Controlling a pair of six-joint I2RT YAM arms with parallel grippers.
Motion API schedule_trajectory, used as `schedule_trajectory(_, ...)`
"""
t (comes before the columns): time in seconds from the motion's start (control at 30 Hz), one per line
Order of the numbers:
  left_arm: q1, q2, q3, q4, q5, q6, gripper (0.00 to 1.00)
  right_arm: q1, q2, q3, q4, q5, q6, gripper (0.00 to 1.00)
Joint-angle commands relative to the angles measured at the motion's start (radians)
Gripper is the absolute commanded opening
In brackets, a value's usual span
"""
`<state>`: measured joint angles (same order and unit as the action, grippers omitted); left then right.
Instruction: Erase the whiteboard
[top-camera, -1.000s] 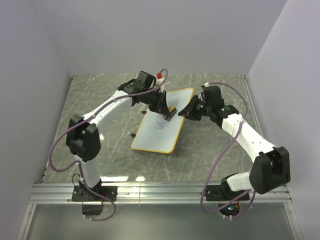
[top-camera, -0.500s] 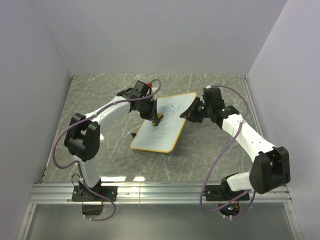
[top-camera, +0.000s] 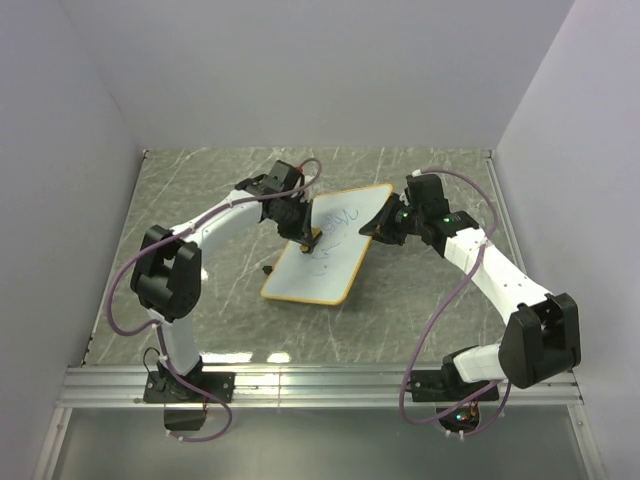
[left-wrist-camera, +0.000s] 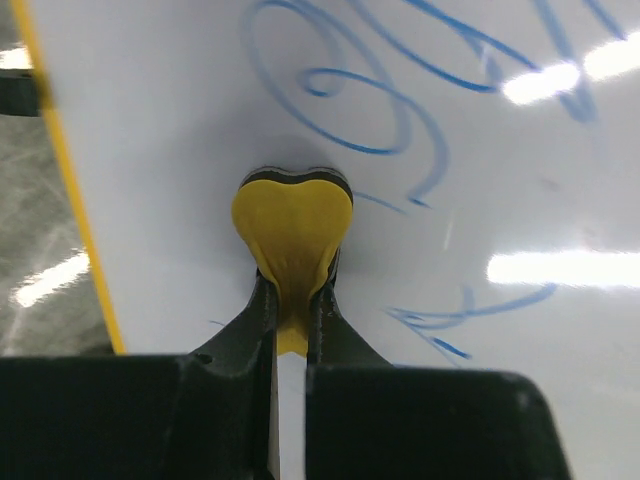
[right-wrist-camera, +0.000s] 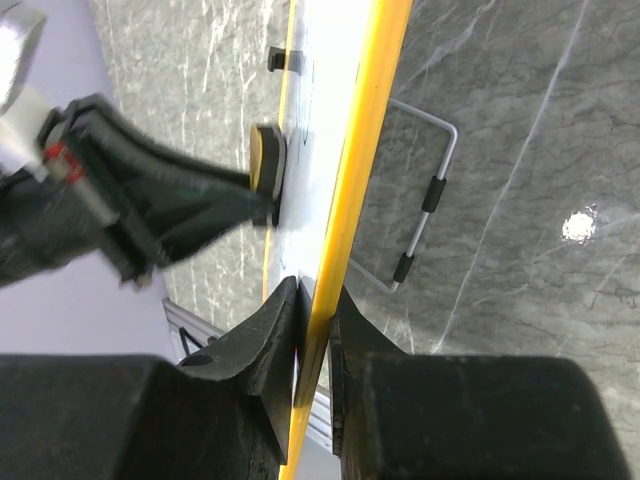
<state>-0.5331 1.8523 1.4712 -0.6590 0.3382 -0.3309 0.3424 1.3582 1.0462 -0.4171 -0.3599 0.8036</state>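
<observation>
The whiteboard (top-camera: 330, 255), white with an orange-yellow frame, lies tilted in the middle of the table, its right edge raised. Blue scribbles (left-wrist-camera: 400, 120) cover its upper part. My left gripper (top-camera: 308, 238) is shut on a small yellow eraser (left-wrist-camera: 292, 225) that presses on the board near its left edge. My right gripper (top-camera: 372, 228) is shut on the board's yellow frame (right-wrist-camera: 345, 200) at the right edge. The eraser (right-wrist-camera: 266, 160) also shows in the right wrist view.
A wire stand (right-wrist-camera: 425, 200) with black sleeves sits under the raised board. A black clip (top-camera: 268, 269) sticks out at the board's left edge. Grey marble tabletop (top-camera: 200, 200) lies all around, with walls on three sides.
My left gripper with the eraser moved from the board's upper middle down and left across it. The board's right edge stayed about where it was. The right gripper kept its hold.
</observation>
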Motion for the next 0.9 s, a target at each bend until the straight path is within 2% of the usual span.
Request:
schedule_trajectory(0.0, -0.122, -0.027, 0.084, -0.148, 0.169, 0.024, 0.0, 0.029, 0.022, 0.02, -0.043, 0.015, -0.149, 0.0)
schedule_trajectory(0.27, -0.139, -0.128, 0.037, -0.081, 0.259, -0.062, 0.0, 0.027, 0.058, 0.049, -0.037, -0.008, -0.158, 0.0)
schedule_trajectory(0.53, -0.093, -0.114, -0.138, -0.005, 0.151, -0.091, 0.0, 0.027, 0.047, 0.06, -0.06, -0.002, -0.176, 0.0)
schedule_trajectory(0.7, 0.022, -0.123, -0.277, 0.035, 0.127, -0.057, 0.0, 0.029, 0.03, 0.045, -0.065, 0.001, -0.181, 0.0)
schedule_trajectory(0.8, 0.039, -0.122, -0.285, -0.004, 0.069, -0.017, 0.0, 0.029, 0.018, 0.032, -0.061, 0.003, -0.181, 0.0)
schedule_trajectory(0.87, 0.038, -0.136, -0.281, -0.022, 0.085, -0.005, 0.0, 0.026, 0.009, 0.023, -0.058, 0.004, -0.179, 0.0)
